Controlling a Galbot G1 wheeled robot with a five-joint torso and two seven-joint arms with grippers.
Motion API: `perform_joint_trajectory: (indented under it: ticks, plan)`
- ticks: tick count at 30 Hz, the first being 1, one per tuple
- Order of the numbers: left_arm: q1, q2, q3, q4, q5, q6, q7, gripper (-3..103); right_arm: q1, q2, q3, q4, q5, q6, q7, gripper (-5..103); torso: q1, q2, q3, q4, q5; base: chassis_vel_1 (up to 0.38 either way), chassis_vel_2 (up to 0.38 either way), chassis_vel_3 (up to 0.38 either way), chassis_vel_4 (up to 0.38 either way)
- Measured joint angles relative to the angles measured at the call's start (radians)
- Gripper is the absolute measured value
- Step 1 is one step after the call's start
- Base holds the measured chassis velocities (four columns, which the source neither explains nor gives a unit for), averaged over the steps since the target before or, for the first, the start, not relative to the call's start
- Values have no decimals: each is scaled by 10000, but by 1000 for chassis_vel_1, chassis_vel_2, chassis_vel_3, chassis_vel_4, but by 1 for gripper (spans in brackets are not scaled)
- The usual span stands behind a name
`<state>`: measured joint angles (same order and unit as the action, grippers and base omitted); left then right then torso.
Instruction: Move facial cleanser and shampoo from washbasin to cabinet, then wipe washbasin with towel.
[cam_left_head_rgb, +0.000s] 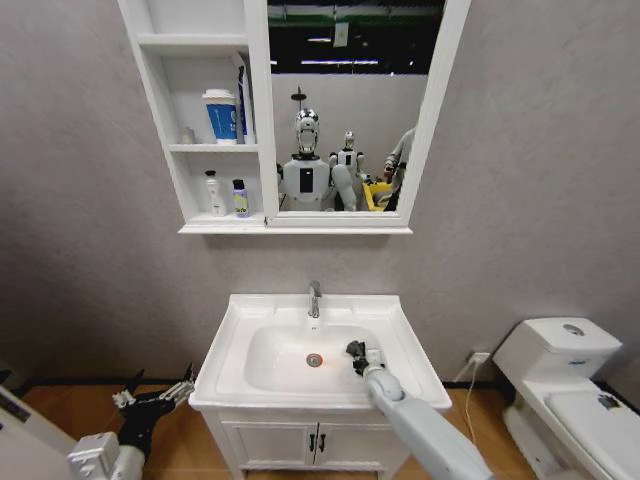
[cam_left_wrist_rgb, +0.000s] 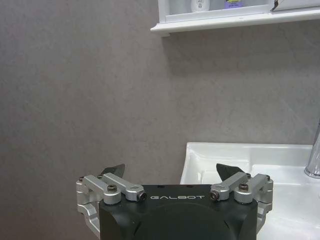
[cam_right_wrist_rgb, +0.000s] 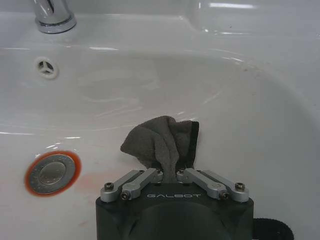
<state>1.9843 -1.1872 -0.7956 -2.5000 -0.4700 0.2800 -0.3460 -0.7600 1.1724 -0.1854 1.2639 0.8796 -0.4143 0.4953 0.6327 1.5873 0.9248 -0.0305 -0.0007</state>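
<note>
The white washbasin (cam_left_head_rgb: 232, 330) has a chrome tap (cam_left_head_rgb: 315, 298) and a red-ringed drain (cam_left_head_rgb: 314, 360). My right gripper (cam_left_head_rgb: 357, 352) is down in the bowl just right of the drain, shut on the dark grey towel (cam_right_wrist_rgb: 162, 142), which bunches against the basin floor (cam_right_wrist_rgb: 240, 125) beyond the right gripper (cam_right_wrist_rgb: 170, 172). Above, the cabinet (cam_left_head_rgb: 160, 95) holds bottles and tubes on its shelves, among them a white bottle (cam_left_head_rgb: 214, 193) and a small bottle (cam_left_head_rgb: 240, 197); I cannot tell which are the facial cleanser and shampoo. My left gripper (cam_left_head_rgb: 150, 395) hangs open, low and left of the basin.
A mirror (cam_left_head_rgb: 345, 100) is mounted right of the shelves. The two-door vanity (cam_left_head_rgb: 315, 440) sits under the basin. A white toilet (cam_left_head_rgb: 570, 390) stands at the right. In the left wrist view the left gripper (cam_left_wrist_rgb: 171, 172) faces the grey wall beside the basin's corner (cam_left_wrist_rgb: 225, 155).
</note>
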Motion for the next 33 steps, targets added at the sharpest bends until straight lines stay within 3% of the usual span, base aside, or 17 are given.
perform_joint_trajectory:
  ticks: [2, 9, 21, 25, 33]
  plan:
    - [0, 0, 0, 0, 0, 0, 0, 100, 372, 370, -303, -324, 596, -103, 0, 7, 0, 0, 0, 0, -1, 0, 0, 0, 0]
    - [0, 0, 0, 0, -1, 0, 0, 100, 808, 1350, -536, -1079, 989, -133, -310, 7, 1, -1, 0, 1, -1, 0, 0, 0, 0]
    - [0, 0, 0, 0, -1, 1, 0, 100, 933, 2555, -825, -1661, 645, 362, -1574, 7, 1, 0, -1, 5, 2, 0, 0, 0, 0]
    - [0, 0, 0, 0, 0, 0, 0, 100, 799, 2499, -764, -1542, 311, 438, -1613, 7, 1, 0, -1, 5, 2, 0, 0, 0, 0]
    - [0, 1, 0, 0, 0, 2, 0, 100, -93, 1384, 227, -1086, -1349, 474, -1510, 7, 1, 2, -6, 5, 1, 0, 0, 0, 0]
